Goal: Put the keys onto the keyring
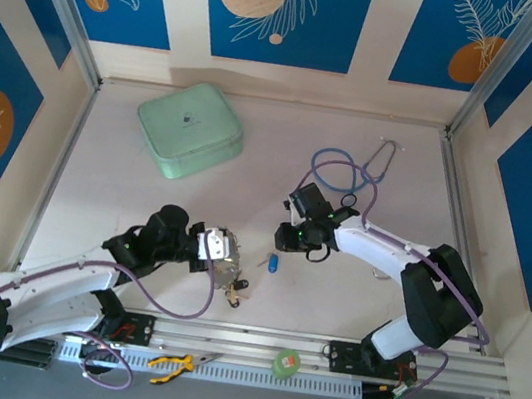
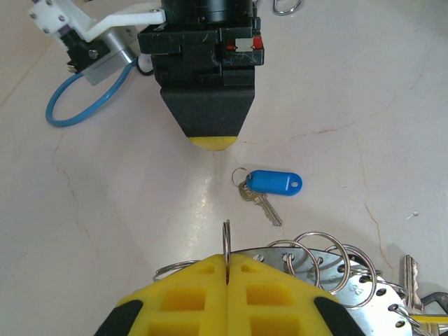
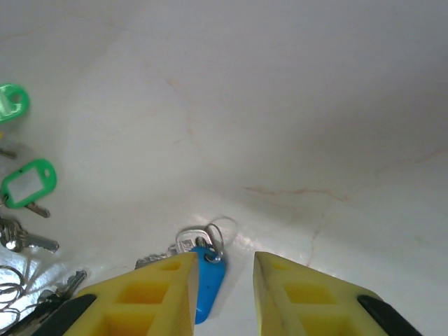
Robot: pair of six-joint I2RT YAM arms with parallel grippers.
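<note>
The left gripper (image 2: pixel 227 262) is pinching a thin wire loop (image 2: pixel 226 238) of the flat silvery scalloped metal keyring (image 2: pixel 378 308), fingers pressed together. The right gripper (image 3: pixel 225 263) is hovering with fingers spread over the small metal key with a blue plastic tag (image 3: pixel 208 281) — it is lying on the pale surface (image 3: pixel 294 105), near the keyring.

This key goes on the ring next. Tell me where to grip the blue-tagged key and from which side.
Grip the blue tag, not the thin key blade: the tag looks thicker and lies flat on bare table. Come straight down, jaws across its narrow width; the open right gripper hangs over it.
</note>
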